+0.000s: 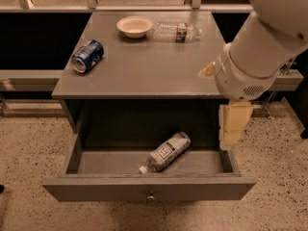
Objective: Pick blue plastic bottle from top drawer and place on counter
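Note:
The blue plastic bottle point(166, 151) lies on its side in the open top drawer point(149, 188), white cap toward the front left, white label with a dark square mark facing up. The drawer is pulled out, with a small round knob point(151, 195) at its front centre. My gripper point(232, 125) hangs down from the big white arm point(260, 47) over the drawer's right end, right of the bottle and apart from it. It holds nothing that I can see. The grey counter point(154, 66) is above the drawer.
On the counter lie a blue soda can point(88, 55) at the left, a cream bowl point(135, 26) at the back and a clear bottle with a red-and-dark label point(175, 32) beside it. Speckled floor point(29, 153) surrounds the cabinet.

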{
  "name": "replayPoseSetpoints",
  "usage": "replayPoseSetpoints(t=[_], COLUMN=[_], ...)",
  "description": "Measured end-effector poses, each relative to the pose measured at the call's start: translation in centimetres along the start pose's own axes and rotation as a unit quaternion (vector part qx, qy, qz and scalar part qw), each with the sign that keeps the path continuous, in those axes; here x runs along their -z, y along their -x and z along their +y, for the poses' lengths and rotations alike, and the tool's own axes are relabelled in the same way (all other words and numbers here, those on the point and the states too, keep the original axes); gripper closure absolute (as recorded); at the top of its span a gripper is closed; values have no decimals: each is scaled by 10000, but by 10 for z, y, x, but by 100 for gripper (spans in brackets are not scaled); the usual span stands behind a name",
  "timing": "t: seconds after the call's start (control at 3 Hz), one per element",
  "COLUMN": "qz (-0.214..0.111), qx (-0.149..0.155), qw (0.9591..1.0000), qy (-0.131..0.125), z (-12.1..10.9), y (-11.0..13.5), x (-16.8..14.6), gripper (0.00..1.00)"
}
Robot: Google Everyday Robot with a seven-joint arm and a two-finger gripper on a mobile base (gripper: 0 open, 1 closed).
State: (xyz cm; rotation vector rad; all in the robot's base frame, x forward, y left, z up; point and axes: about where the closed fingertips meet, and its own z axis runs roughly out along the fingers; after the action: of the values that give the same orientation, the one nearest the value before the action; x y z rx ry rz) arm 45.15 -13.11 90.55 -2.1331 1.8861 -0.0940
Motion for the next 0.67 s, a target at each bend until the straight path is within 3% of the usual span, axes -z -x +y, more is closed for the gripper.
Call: replayPoseSetpoints(t=[0.33, 0.67], qz=[-235, -227], qx=[1043, 1212], qw=[9940, 9921], qy=[235, 227], z=[11, 11], y=[-8, -7], x=[-67, -64], gripper=[0, 0])
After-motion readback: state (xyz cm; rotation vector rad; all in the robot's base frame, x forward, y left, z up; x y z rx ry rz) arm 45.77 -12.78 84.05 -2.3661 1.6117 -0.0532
